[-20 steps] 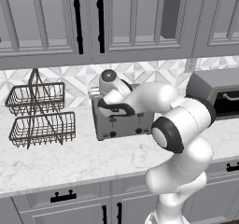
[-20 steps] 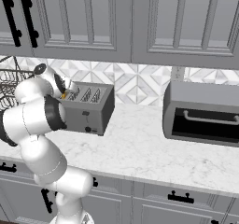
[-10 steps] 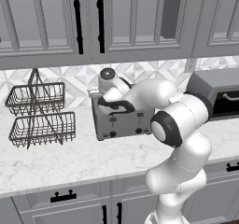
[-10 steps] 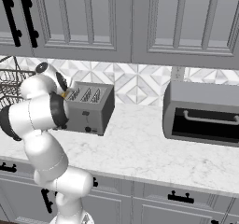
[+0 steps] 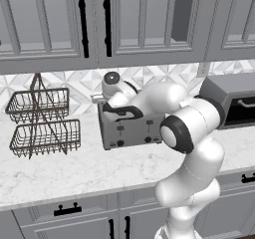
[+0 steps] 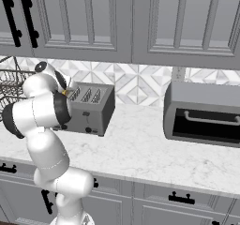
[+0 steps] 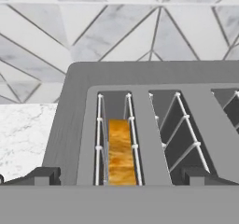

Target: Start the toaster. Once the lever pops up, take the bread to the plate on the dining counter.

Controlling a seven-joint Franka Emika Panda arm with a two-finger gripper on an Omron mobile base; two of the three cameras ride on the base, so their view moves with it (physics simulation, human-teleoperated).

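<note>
- Against the tiled back wall, on the marble worktop (image 5: 64, 171), a two-tier wire basket rack (image 5: 42, 123) stands at the far left, apart from the toaster, with a strip of bare stone between them.
- Next to the right stands the toaster (image 5: 130, 129), its front with two black levers and two black knobs facing the room; bare worktop runs from that front to the counter's front edge.
- From the right base camera the toaster (image 6: 90, 109) sits back from the counter edge, its rear close to the wall tiles (image 6: 140, 83).
- Over the toaster's top left corner the white arm bends down, and the claw (image 7: 119, 175) hangs just above the slots with its jaws spread as wide as they go, holding nothing; one dark fingertip (image 7: 43, 175) shows on each side of the leftmost slot.
- Down in that leftmost slot, between the wire guides, sits the bread (image 7: 120, 152), golden-brown, its top edge below the slot's rim; the neighbouring slots (image 7: 179, 129) to its right show wire guides and dark interior.
- Right of the toaster a wide stretch of open marble (image 6: 140, 149) separates it from the toaster oven (image 6: 204, 114), which stands well apart at the far right, door handle facing forward.
- Overhead, grey cabinet doors (image 5: 139, 19) with black handles hang above the whole worktop, leaving headroom over the arm.
- No readable writing or brand marks on any surface.
</note>
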